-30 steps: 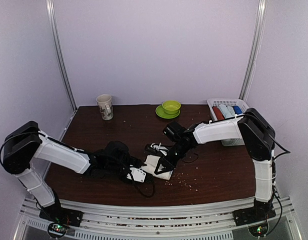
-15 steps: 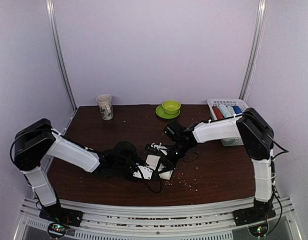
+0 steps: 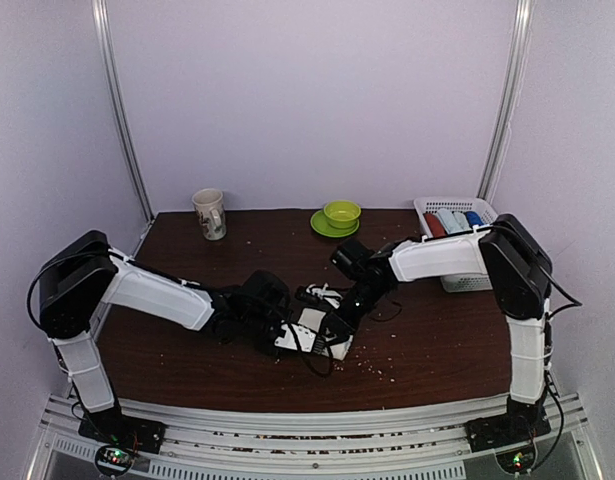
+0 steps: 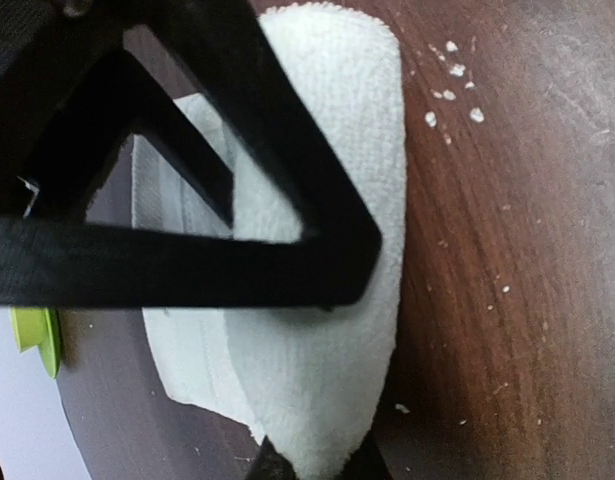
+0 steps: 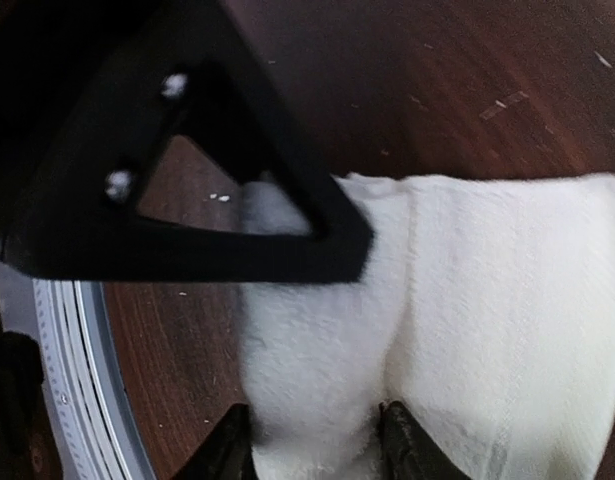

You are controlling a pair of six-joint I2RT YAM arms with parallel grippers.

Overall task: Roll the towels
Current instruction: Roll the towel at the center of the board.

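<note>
The dark brown wooden table [image 3: 187, 360] carries everything, and a small bright green bowl [image 3: 342, 212] near its far edge serves as the marker. The white-and-black left arm [image 3: 157, 295] reaches in from the bowl's near left. The matching right arm [image 3: 437, 258] reaches in from the bowl's near right, and the two meet in front of the bowl. A white slatted plastic basket [image 3: 419, 208] stands to the right of the bowl. The cream-white terry towel [image 4: 317, 400] lies on the table on the near side of the bowl, partly rolled into a thick tube. The left gripper [image 4: 337, 370] has its jaws pressed onto the rolled end. The right gripper [image 5: 332, 350] straddles a raised fold at the other end with its jaws parted. A pale patterned ceramic mug [image 3: 209, 213] stands well to the left of the bowl. A flat green saucer [image 3: 322, 225] sits under the bowl. Red [image 3: 434, 224], pale blue [image 3: 452, 220] and dark blue [image 3: 474, 218] cloth rolls lie in the basket. Pale crumbs [image 3: 372, 368] dot the wood nearer than the bowl.
</note>
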